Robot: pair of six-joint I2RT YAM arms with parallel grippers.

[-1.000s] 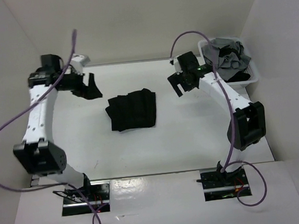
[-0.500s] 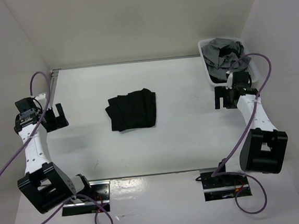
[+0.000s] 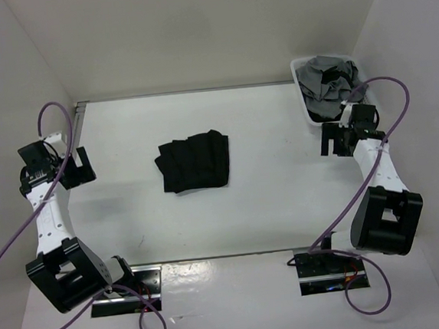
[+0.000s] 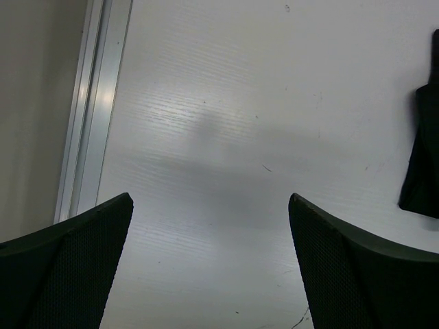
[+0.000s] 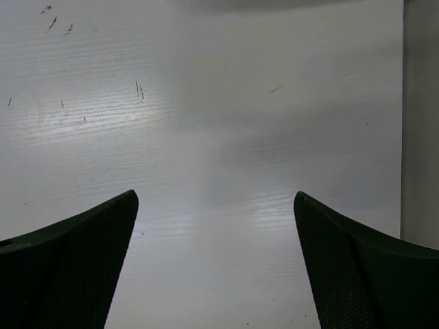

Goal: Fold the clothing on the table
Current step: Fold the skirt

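The black clothing (image 3: pixel 194 163) lies folded into a compact rectangle on the white table (image 3: pixel 269 199), near its middle. Its dark edge also shows at the right border of the left wrist view, the clothing (image 4: pixel 424 157). My left gripper (image 3: pixel 76 169) hangs open over the table's left side, well apart from the clothing. In its own view the left gripper (image 4: pixel 209 205) has only bare tabletop between its fingers. My right gripper (image 3: pixel 334 140) stands open at the far right, beside the basket, with the right gripper (image 5: pixel 214 202) over bare tabletop too.
A white plastic basket (image 3: pixel 303 103) holding grey and dark garments (image 3: pixel 328 82) sits at the back right corner. A metal rail (image 4: pixel 92 110) runs along the table's left edge. White walls enclose the table on three sides.
Both arms have swung outward from the clothing, the left one to the table's left edge, the right one to the basket side. The folded clothing has stayed where it was.
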